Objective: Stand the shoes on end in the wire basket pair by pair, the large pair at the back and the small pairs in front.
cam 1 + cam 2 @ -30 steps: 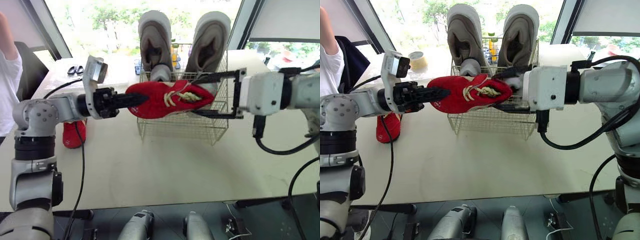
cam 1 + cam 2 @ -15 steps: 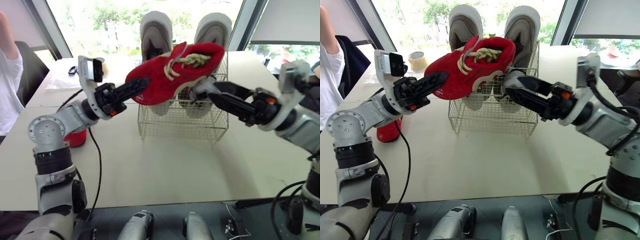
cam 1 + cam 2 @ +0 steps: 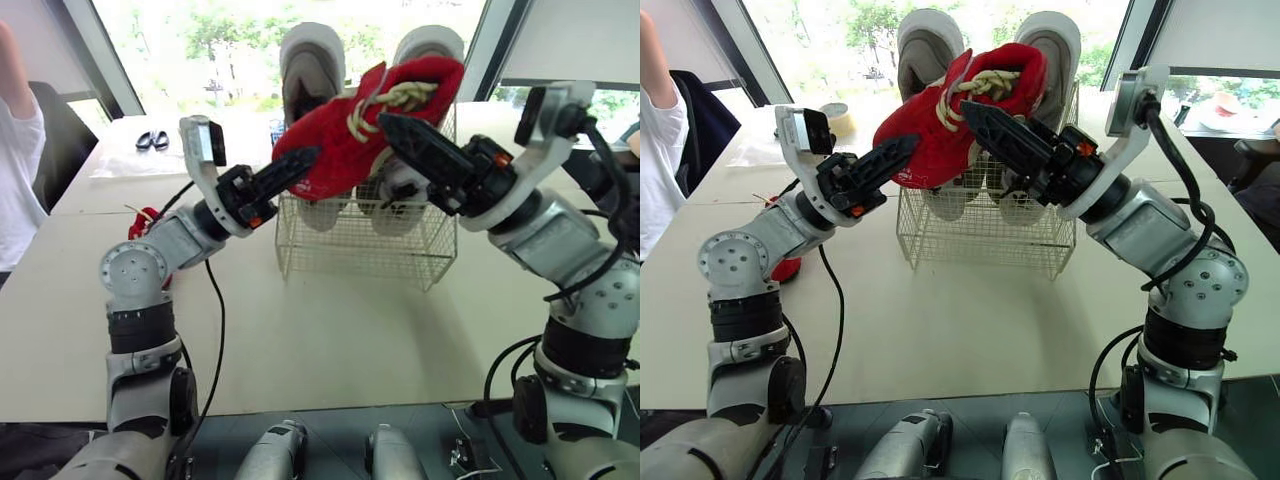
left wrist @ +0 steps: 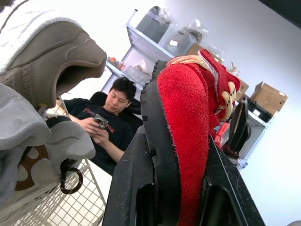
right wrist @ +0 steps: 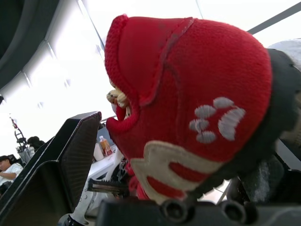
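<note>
A small red shoe (image 3: 345,150) hangs in the air over the wire basket (image 3: 350,250), heel end tilted up. My left gripper (image 3: 295,165) is shut on its toe end, the sole (image 4: 162,141) pinched between the fingers. My right gripper (image 3: 395,135) is open astride the heel end; one finger (image 5: 61,155) stands apart from the shoe's side. A large grey pair (image 3: 310,60) stands on end at the back of the basket. The other red shoe (image 3: 788,268) lies on the table behind my left arm, mostly hidden.
The basket stands mid-table on a pale tabletop (image 3: 330,330). Scissors (image 3: 152,140) and a roll of tape (image 3: 838,118) lie at the far left. A person in a white top (image 3: 15,150) stands at the left edge.
Both arms rose and the red shoe went from being held level over the front of the basket to tilted heel-up above it. My right gripper opened wider along the heel end.
</note>
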Controlling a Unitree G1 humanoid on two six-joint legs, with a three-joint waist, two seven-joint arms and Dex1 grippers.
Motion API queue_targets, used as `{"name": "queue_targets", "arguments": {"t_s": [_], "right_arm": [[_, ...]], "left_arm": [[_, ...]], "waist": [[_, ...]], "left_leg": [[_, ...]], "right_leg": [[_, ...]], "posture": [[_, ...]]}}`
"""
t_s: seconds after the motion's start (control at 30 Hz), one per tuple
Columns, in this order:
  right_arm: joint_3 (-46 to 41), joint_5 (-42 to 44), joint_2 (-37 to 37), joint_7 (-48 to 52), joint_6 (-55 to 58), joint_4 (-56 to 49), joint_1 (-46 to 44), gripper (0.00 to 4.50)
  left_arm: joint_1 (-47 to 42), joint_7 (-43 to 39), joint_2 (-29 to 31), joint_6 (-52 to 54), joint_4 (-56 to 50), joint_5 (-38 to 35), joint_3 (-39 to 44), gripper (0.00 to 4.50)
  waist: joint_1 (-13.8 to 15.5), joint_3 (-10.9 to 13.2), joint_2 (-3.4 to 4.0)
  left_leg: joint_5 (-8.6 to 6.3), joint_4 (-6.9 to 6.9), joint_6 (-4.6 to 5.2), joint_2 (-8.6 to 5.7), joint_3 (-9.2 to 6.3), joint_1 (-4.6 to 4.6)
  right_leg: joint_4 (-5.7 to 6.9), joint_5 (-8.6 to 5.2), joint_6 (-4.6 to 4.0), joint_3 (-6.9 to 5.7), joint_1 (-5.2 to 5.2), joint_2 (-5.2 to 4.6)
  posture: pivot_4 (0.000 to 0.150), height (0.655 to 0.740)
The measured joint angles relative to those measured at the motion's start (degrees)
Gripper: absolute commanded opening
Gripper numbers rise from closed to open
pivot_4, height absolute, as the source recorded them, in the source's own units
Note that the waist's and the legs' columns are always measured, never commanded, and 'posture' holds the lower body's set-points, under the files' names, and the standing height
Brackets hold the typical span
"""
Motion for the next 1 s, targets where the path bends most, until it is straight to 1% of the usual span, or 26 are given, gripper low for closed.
{"name": "queue_targets", "arguments": {"t_s": [0.07, 0.13, 0.17, 0.2, 0.23, 0.27, 0.33, 0.37, 0.47, 0.53, 0.6, 0.7, 0.8, 0.87, 1.0], "right_arm": [[0.1, 0.0, 0.0, 0.0, -0.4, 0.5, 0.0, 2.81], [0.2, 0.0, 0.0, -0.1, -1.0, 1.0, 0.0, 1.88], [0.3, 0.0, 0.0, -0.2, -1.2, 1.2, -0.1, 1.4], [0.3, 0.0, 0.0, -0.3, -1.3, 1.4, -0.2, 0.97], [0.4, 0.0, -0.1, -0.4, -1.3, 1.6, -0.4, 0.74], [0.6, 0.0, -0.4, -0.4, -1.2, 1.7, -0.8, 0.59], [1.3, -0.1, -2.2, 0.0, -0.3, 2.0, -1.9, 0.59], [1.7, -0.1, -4.1, 1.0, 0.6, 2.5, -2.7, 0.59], [2.8, -3.0, -12.2, 8.1, 3.6, 4.4, -5.0, 0.59], [5.1, -8.9, -20.6, 16.4, 4.9, 6.0, -5.8, 0.59], [9.2, -18.1, -28.5, 27.5, 3.3, 9.0, -6.7, 0.59], [15.9, -30.9, -34.6, 42.0, -3.4, 13.4, -8.2, 0.59], [21.4, -42.1, -35.5, 52.7, -11.6, 18.0, -10.3, 0.59], [23.4, -47.0, -34.9, 56.9, -15.5, 20.8, -11.2, 0.59], [25.5, -54.2, -32.2, 61.3, -21.2, 24.7, -11.9, 0.59]], "left_arm": [[0.0, 0.2, 0.0, -0.3, -0.1, 0.1, -0.2, 0.24], [0.0, 0.9, 0.0, -0.3, -0.1, -0.1, -0.3, 1.29], [0.0, 2.2, 0.3, -0.2, -0.1, 0.1, -0.6, 1.71], [0.1, 3.0, 0.4, -0.1, 0.1, 0.2, -0.6, 2.27], [0.1, 3.5, 0.6, -0.1, 0.1, 0.1, -0.7, 2.62], [0.2, 3.9, 1.4, 0.3, 0.0, 0.0, -0.8, 3.14], [0.9, 3.8, 3.2, 1.1, -0.9, -0.1, -0.9, 4.16], [1.7, 3.5, 4.7, 1.6, -1.8, -0.1, -1.1, 4.45], [3.2, -0.8, 10.7, 3.5, -4.8, 0.0, -1.7, 4.45], [4.2, -4.9, 16.3, 5.0, -6.2, 0.1, -2.4, 4.45], [4.5, -9.2, 21.6, 5.7, -6.5, 1.6, -2.8, 4.45], [4.4, -13.4, 25.6, 5.9, -6.1, 3.8, -3.3, 4.45], [4.4, -15.7, 26.6, 5.4, -4.8, 5.8, -3.5, 4.45], [4.4, -16.4, 26.6, 5.0, -4.7, 6.8, -3.8, 4.45], [4.3, -16.8, 26.4, 4.0, -4.7, 8.1, -3.9, 4.45]], "waist": [[0.0, 0.0, 0.0], [0.0, 0.0, 0.0], [0.0, 0.0, 0.0], [0.0, 0.0, 0.0], [0.0, 0.0, 0.0], [0.0, 0.0, 0.0], [-0.2, 0.0, 0.0], [-0.2, 0.0, 0.01], [-0.1, 0.0, 0.02], [0.1, 0.0, 0.03], [0.1, 0.0, 0.03], [0.0, 0.0, 0.04], [-0.2, 0.0, 0.04], [-0.2, 0.1, 0.03], [-0.1, 0.1, 0.03]], "left_leg": [[0.0, 0.0, 0.0, 0.0, 0.0, 0.0], [0.0, -0.01, 0.0, 0.0, 0.0, 0.0], [0.0, -0.01, 0.01, 0.0, 0.0, 0.0], [0.0, 0.0, 0.01, 0.0, 0.0, 0.0], [0.0, -0.01, 0.01, 0.0, 0.0, 0.0], [0.0, -0.01, 0.01, 0.0, 0.0, 0.0], [0.0, -0.05, 0.01, 0.0, 0.01, 0.0], [0.0, -0.06, 0.01, 0.0, 0.01, 0.0], [-0.06, -0.06, 0.11, 0.0, 0.01, -0.03], [-0.16, -0.05, 0.27, -0.02, 0.02, -0.03], [-0.18, -0.02, 0.3, -0.03, 0.02, 0.0], [-0.2, -0.03, 0.31, -0.01, 0.05, 0.02], [-0.2, -0.09, 0.3, 0.0, 0.06, 0.0], [-0.18, -0.12, 0.26, 0.0, 0.06, -0.01], [-0.06, -0.12, 0.05, 0.0, 0.06, -0.04]], "right_leg": [[0.0, 0.0, 0.0, 0.0, 0.0, 0.0], [0.0, 0.0, 0.0, 0.0, 0.0, 0.0], [0.0, 0.0, 0.0, 0.0, 0.0, 0.0], [0.0, 0.0, 0.0, 0.01, 0.0, 0.0], [0.0, 0.0, 0.0, 0.0, -0.01, 0.0], [0.0, 0.0, 0.0, 0.01, -0.03, 0.0], [0.0, 0.0, 0.0, 0.03, -0.06, 0.0], [0.0, 0.0, 0.0, 0.03, -0.07, 0.0], [-0.04, 0.0, 0.0, 0.01, -0.07, 0.02], [-0.08, -0.01, 0.0, -0.02, -0.17, 0.03], [-0.1, -0.01, 0.0, -0.07, -0.23, 0.02], [-0.08, -0.01, 0.01, -0.05, -0.24, 0.01], [-0.08, -0.01, 0.01, -0.03, -0.23, -0.01], [-0.09, -0.01, 0.01, -0.03, -0.23, -0.01], [-0.09, -0.01, 0.01, 0.0, -0.19, -0.03]], "posture": [[0.15, 0.74], [0.15, 0.74], [0.15, 0.74], [0.15, 0.74], [0.15, 0.74], [0.15, 0.74], [0.15, 0.74], [0.15, 0.74], [0.15, 0.74], [0.15, 0.74], [0.15, 0.74], [0.15, 0.74], [0.15, 0.74], [0.15, 0.74], [0.15, 0.74]]}}
